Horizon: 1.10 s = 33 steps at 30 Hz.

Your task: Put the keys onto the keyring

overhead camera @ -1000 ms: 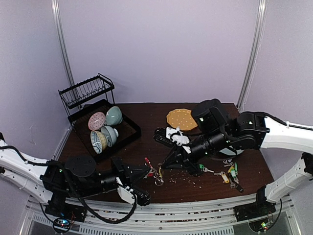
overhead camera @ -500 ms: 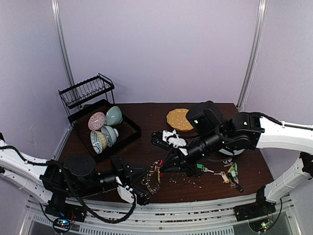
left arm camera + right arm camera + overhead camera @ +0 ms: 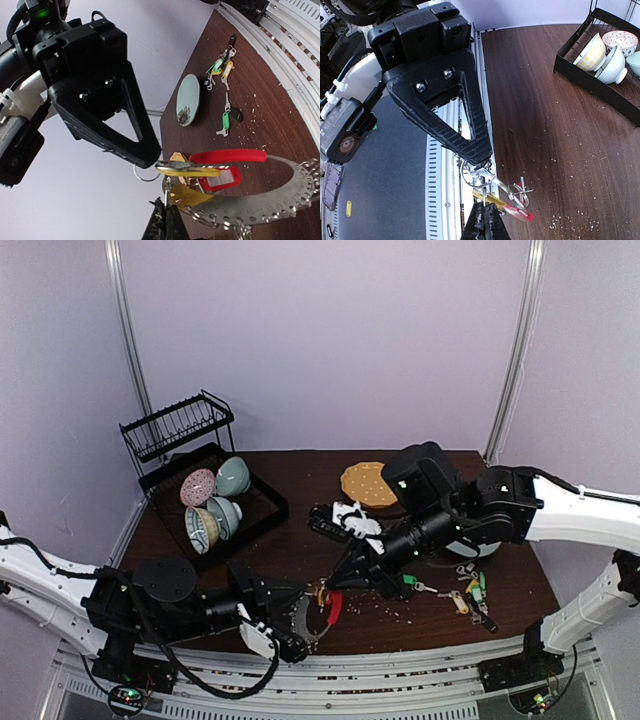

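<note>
Top view: keyring is held off the desk near the front edge, between the two arms; red plastic arc, grey metal band, small silver loops. Left gripper has its jaws clamped on the keyring, right gripper meets it from the other side. Loose keys lie in one cluster on the desk to the right, well apart from the keyring. One dish rack, four bowls, one yellow dotted plate. Left wrist view: two tagged keys at the keyring, a red-tag key and a yellow-tag key; right jaws are together on the yellow-tag key. About five loose tags behind: two green, one yellow, two black, beside one pale teal plate. Right wrist view: left jaws are pinched on a wire loop of the keyring, red and yellow tags hanging just below; the same four bowls in the rack.
</note>
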Available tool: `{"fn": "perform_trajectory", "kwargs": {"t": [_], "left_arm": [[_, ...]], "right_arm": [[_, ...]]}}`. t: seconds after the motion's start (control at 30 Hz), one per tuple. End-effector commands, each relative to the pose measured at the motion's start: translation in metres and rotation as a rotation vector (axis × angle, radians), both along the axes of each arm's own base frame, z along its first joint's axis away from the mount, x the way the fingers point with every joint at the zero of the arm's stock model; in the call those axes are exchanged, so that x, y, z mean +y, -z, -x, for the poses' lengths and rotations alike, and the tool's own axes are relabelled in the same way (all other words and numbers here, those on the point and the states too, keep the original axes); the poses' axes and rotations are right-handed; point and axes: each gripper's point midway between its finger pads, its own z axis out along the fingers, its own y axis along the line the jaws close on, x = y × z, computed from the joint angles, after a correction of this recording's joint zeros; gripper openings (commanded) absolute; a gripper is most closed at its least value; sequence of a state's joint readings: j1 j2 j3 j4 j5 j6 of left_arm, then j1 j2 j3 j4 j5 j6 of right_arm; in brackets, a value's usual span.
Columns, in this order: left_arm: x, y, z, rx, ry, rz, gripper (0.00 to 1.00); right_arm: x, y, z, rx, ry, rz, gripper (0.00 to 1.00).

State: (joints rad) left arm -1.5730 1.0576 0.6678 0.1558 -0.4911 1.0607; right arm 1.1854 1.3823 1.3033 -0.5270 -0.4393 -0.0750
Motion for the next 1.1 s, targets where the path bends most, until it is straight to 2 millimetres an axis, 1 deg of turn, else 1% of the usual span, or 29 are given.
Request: {"fn": "perform_trajectory", "kwargs": {"t": [0.0,0.07,0.23,0.5,0.7,0.87,1.07], "left_arm": [[-0.004,-0.021,0.006,0.014,0.029,0.058,0.0],[-0.005,-0.024,0.007,0.022,0.035,0.067,0.0],[-0.005,-0.025,0.006,0.025,0.031,0.072,0.0],[-0.005,-0.027,0.006,0.031,0.025,0.087,0.0],[-0.004,-0.029,0.005,0.029,0.022,0.1,0.0],[-0.006,-0.026,0.004,0.03,0.017,0.092,0.0],[-0.004,-0.025,0.0,0.031,-0.012,0.09,0.0]], "right_arm": [[0.004,-0.012,0.003,0.002,-0.012,-0.025,0.0],[0.005,-0.011,0.003,0.006,-0.017,-0.028,0.0],[0.002,-0.002,0.002,0.004,-0.009,0.008,0.0],[0.007,-0.004,0.006,0.02,-0.032,-0.009,0.0],[0.005,0.004,0.005,0.024,-0.026,0.019,0.0],[0.009,0.002,0.006,0.03,-0.035,0.006,0.0],[0.009,-0.001,0.013,0.052,-0.071,-0.01,0.0]]}}
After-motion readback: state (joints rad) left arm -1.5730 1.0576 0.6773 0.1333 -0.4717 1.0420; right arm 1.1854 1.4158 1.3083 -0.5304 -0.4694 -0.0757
